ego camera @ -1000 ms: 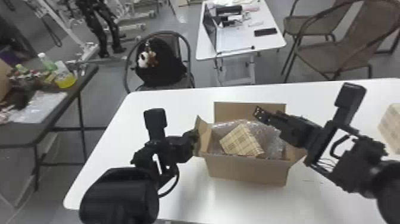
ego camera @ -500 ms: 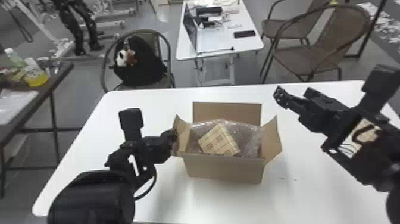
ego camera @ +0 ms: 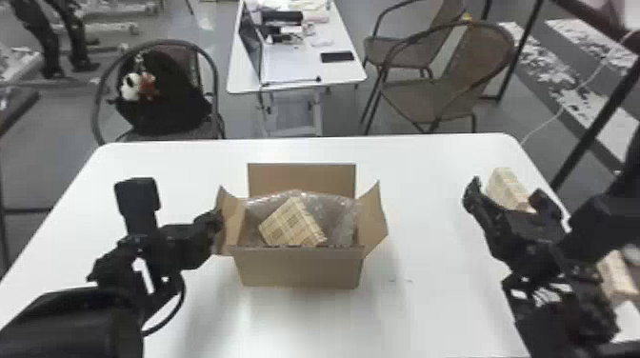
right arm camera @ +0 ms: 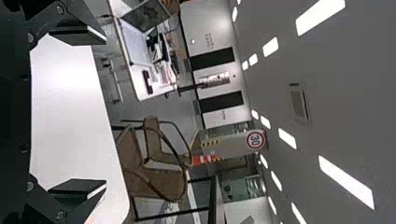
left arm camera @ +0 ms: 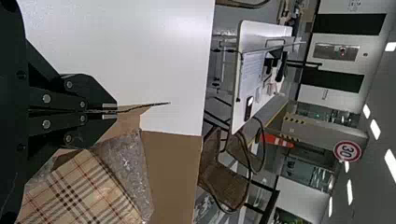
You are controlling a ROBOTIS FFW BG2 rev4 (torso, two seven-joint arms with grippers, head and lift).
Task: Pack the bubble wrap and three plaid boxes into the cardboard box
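Observation:
The open cardboard box (ego camera: 300, 269) stands mid-table with bubble wrap (ego camera: 335, 219) inside. A plaid box (ego camera: 293, 223) lies tilted on the wrap, its top at rim height. My left gripper (ego camera: 217, 224) is at the cardboard box's left flap. In the left wrist view, that gripper (left arm camera: 116, 112) is shut on the thin flap edge, beside the plaid box (left arm camera: 77, 191). At the table's right, my right gripper (ego camera: 505, 197) is by a second plaid box (ego camera: 508, 186); a third (ego camera: 618, 273) is partly behind the right arm. The right gripper (right arm camera: 102, 112) is wide open, holding nothing.
The white table (ego camera: 443, 304) has bare surface between the cardboard box and the right arm. The box's right flap (ego camera: 374, 221) leans outward. Beyond the table's far edge are chairs (ego camera: 435, 95) and a smaller desk (ego camera: 295, 62).
My right arm has swung from above the cardboard box out to the plaid boxes at the right. The head view has turned rightward. The left gripper has stayed at the flap.

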